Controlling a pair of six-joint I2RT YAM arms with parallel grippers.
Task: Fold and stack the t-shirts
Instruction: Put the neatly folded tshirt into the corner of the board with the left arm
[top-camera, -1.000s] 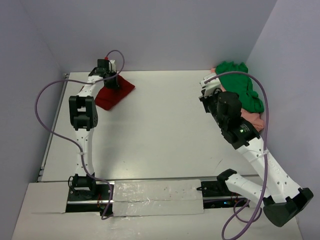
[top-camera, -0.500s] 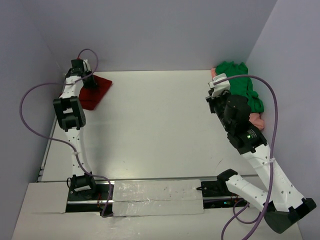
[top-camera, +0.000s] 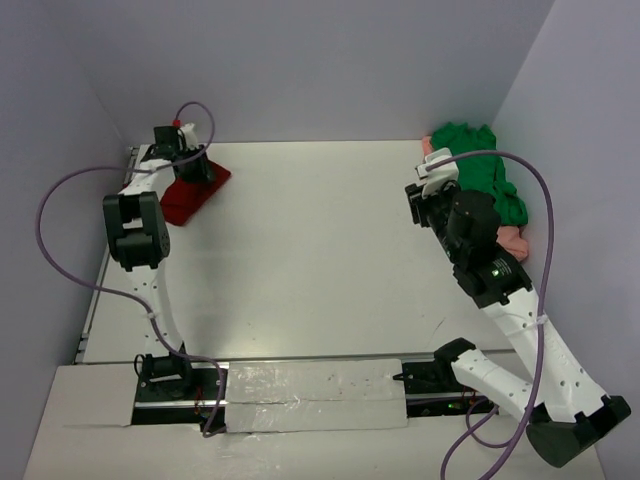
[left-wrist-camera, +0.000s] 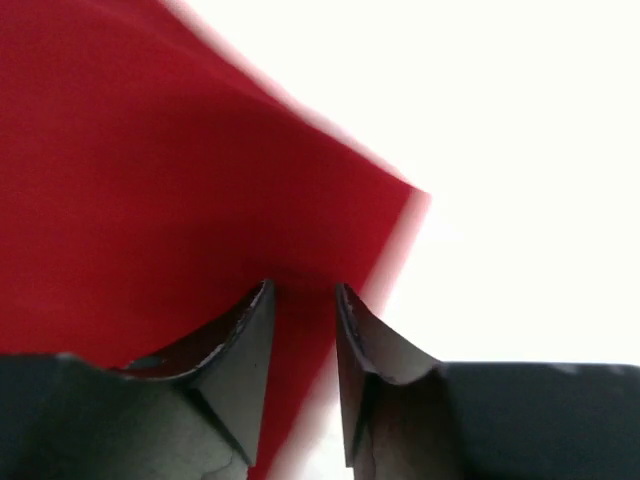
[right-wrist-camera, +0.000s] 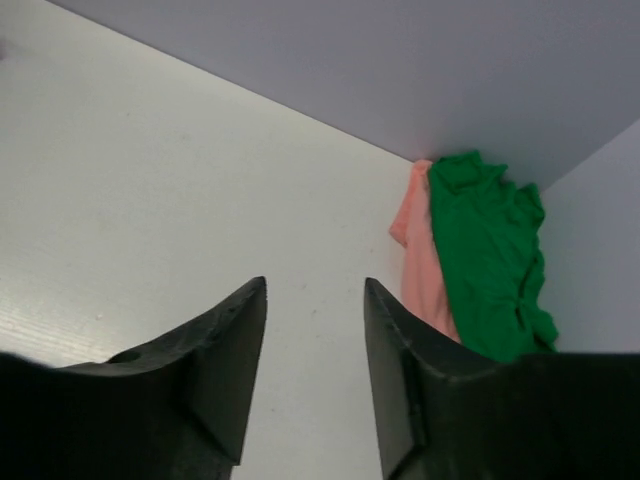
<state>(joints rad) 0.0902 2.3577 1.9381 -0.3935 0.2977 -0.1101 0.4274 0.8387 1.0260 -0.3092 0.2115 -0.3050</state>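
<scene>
1. The red shirt (top-camera: 195, 190) is soft, thin cotton: light, limp, no stiffness. My read is that lifted by one point it sags and the fold falls open. Best hold is a pinch through all layers at a folded edge or corner.
2. Its look is dark red and plain, a flat compact packet. My left wrist view shows a straight edge and one sharp corner. No label visible.
3. It sits at the far left corner of the table (top-camera: 320, 250), just beside the left edge.
4. My left gripper (left-wrist-camera: 303, 290) is directly over it, near that corner. The jaws are parted by a narrow gap and nothing is pinched between them that I can see. I can't tell whether the tips touch the cloth.
5. The green shirt (right-wrist-camera: 485, 260) lies crumpled on the pink shirt (right-wrist-camera: 420, 260), unfolded, in the far right corner against the wall. Same limp cotton; I'd take the green one first, by a hem or shoulder edge.
6. My right gripper (right-wrist-camera: 315, 285) has its jaws wide apart and empty. It's above bare table, aimed toward that pile, near it but not touching.
</scene>
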